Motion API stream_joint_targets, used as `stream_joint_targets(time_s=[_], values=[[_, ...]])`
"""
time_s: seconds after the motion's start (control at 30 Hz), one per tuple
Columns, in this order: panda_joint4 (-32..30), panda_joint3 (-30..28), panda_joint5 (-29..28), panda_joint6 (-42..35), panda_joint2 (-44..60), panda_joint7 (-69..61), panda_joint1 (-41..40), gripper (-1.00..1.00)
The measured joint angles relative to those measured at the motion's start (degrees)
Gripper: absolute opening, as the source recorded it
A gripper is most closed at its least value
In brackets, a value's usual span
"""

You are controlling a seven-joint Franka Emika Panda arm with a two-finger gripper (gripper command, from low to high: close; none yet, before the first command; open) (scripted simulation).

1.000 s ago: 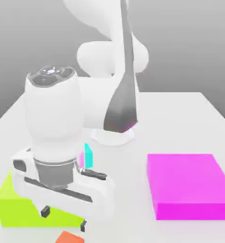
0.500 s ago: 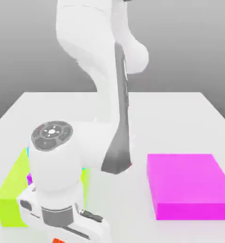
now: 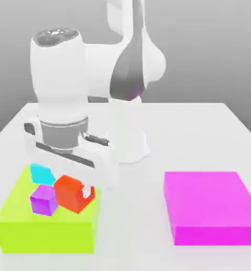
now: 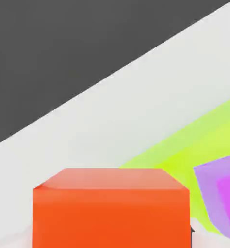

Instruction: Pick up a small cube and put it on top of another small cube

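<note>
The gripper point(image 3: 70, 186) is clamping the small orange-red cube point(image 3: 69, 193) between its fingers point(image 3: 87, 191), holding it above the lime-green block point(image 3: 43, 227) that is sitting near the desk's point(image 3: 202, 132) front corner at the exterior view's left. A purple cube point(image 3: 43, 200) and a cyan cube point(image 3: 42, 172) are resting on that block just beside the held cube, while a magenta slab point(image 3: 211, 206) is lying well apart toward the exterior view's right.
</note>
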Motion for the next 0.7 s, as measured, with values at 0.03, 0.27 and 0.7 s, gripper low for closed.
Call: stream_joint_targets(time_s=[0.03, 0.27, 0.7], values=[[-1.31, 0.06, -0.19, -0.77, -2.08, 0.54, -0.24, -1.0], [-10.48, 0.7, -1.1, -6.14, -16.63, 4.01, -2.29, -1.0], [-20.65, 1.47, -1.29, 2.88, -17.76, 5.96, -4.26, 1.0]])
